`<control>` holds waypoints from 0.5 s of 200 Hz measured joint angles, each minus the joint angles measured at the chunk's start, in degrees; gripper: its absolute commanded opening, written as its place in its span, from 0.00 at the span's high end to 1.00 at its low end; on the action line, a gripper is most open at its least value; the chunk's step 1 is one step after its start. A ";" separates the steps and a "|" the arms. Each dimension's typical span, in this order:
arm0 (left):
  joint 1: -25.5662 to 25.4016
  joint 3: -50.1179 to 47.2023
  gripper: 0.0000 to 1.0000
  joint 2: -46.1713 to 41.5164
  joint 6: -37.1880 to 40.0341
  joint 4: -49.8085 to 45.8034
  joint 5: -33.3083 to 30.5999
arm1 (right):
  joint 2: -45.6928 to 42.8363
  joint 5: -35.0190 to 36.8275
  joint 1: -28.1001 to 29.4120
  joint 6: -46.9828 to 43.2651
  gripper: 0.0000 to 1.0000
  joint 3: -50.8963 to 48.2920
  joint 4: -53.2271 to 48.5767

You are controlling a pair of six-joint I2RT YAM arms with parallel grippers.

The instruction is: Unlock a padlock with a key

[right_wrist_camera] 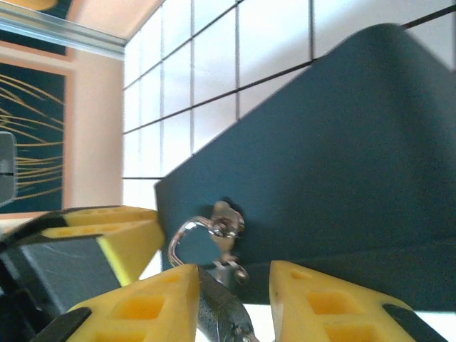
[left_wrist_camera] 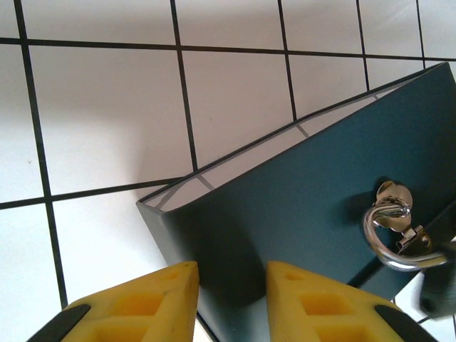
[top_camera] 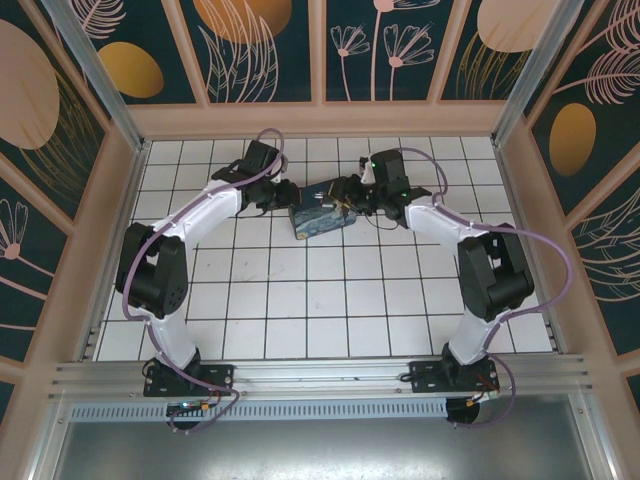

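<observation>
Right gripper (right_wrist_camera: 235, 274) flanks the tiny dark-bodied, silver-shackled padlock (right_wrist_camera: 219, 313) on the dark blue box (right_wrist_camera: 320, 164); whether it is clamped is unclear. Left gripper (left_wrist_camera: 231, 278) parted at the box's edge.

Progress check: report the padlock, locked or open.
Cannot tell. The padlock is hooked by its shackle to a clasp on the box; the shackle's ends are blurred.

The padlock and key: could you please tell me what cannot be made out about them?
- key: too small to pick out in top external, where arms crowd the box.
- padlock: body blurred and cut by the bottom edge in right wrist; whether the right gripper clamps it unclear.
- shackle: in left wrist, its end lost in a blurred dark shape; left gripper hold on the box unclear.
</observation>
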 measured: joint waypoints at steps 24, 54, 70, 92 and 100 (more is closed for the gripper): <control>0.00 1.42 0.69 0.66 -0.20 -1.53 -0.09 | -1.27 4.92 -0.11 -4.81 0.66 2.25 -7.04; 0.00 3.87 0.69 1.79 -0.22 -4.09 -0.39 | -2.14 7.67 -0.72 -9.64 0.64 4.92 -11.23; 0.00 4.61 0.69 2.16 -0.35 -4.85 -0.55 | -3.23 7.06 -0.61 -11.19 0.66 5.01 -11.34; 0.00 5.62 0.69 2.73 -0.42 -5.77 -1.03 | -4.63 6.45 0.48 -11.39 0.66 4.83 -10.88; 0.00 5.90 0.69 2.91 -0.44 -5.86 -1.36 | -5.11 7.37 1.38 -11.63 0.63 4.52 -10.82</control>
